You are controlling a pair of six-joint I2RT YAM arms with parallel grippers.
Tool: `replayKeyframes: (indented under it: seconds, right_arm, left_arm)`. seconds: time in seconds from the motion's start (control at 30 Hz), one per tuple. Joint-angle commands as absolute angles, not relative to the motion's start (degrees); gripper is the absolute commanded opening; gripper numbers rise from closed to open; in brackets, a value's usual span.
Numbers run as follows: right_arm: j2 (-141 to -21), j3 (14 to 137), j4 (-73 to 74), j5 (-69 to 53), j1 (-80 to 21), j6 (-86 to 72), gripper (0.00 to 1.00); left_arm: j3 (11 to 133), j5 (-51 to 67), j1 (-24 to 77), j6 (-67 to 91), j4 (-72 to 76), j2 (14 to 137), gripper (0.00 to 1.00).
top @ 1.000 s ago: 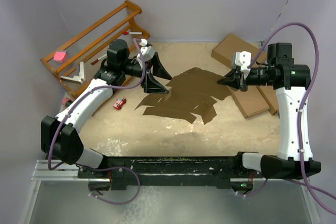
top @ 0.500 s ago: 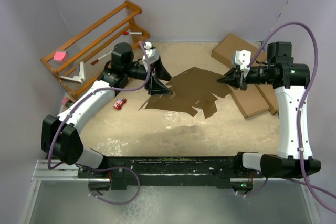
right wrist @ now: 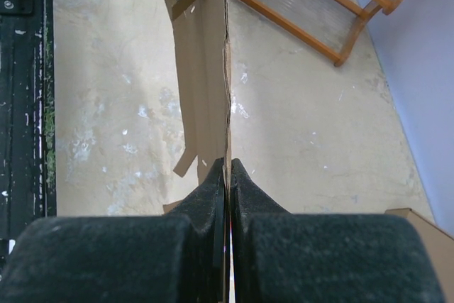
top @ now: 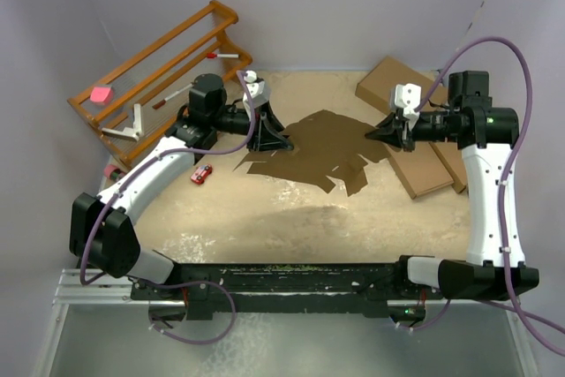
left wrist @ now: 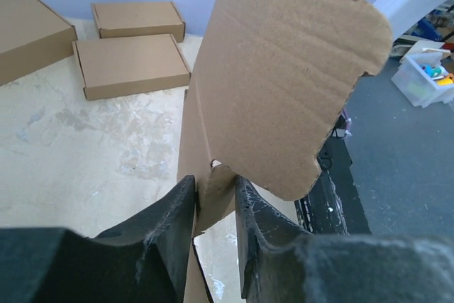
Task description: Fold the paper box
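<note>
The paper box (top: 322,147) is a brown die-cut cardboard sheet with notched flaps, held above the sandy table between both grippers. My left gripper (top: 269,139) is shut on a flap at the sheet's left end; in the left wrist view (left wrist: 214,189) the flap (left wrist: 284,69) stands up just past the fingers (left wrist: 174,218). My right gripper (top: 378,133) is shut on the sheet's right edge; in the right wrist view (right wrist: 228,168) the sheet (right wrist: 209,69) runs edge-on away from the fingertips (right wrist: 245,189).
A larger brown box (top: 395,79) and two flat brown boxes (top: 424,169) lie at the back right, also in the left wrist view (left wrist: 131,65). A wooden rack (top: 159,68) with a pink object (top: 101,94) stands back left. A small red item (top: 201,174) lies below the left arm.
My left gripper has moved only slightly. The sheet looks narrower from above. The right gripper has hardly moved.
</note>
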State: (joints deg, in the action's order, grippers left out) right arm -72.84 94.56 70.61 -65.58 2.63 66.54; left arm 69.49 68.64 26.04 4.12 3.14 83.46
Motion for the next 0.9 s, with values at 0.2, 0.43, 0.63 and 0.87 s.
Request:
replayKeyframes:
  seconds: [0.2, 0.43, 0.63, 0.87]
  right_arm:
    - [-71.64, 93.28, 68.76, -68.35, 2.37, 63.93, 0.00]
    - [-71.54, 93.43, 69.22, -69.62, 2.37, 63.35, 0.00]
    - [-71.54, 93.36, 69.28, -70.77, 2.37, 62.93, 0.00]
    - [-71.37, 92.84, 68.41, -71.17, 2.37, 61.54, 0.00]
  left_arm:
    - [68.01, 66.31, 26.57, 7.95, 10.42, 82.63, 0.39]
    - [67.04, 66.23, 27.13, 8.78, 12.72, 83.05, 0.40]
    - [65.31, 64.99, 27.68, 10.73, 16.71, 83.23, 0.36]
    - [64.61, 64.86, 27.95, 12.03, 20.04, 83.29, 0.04]
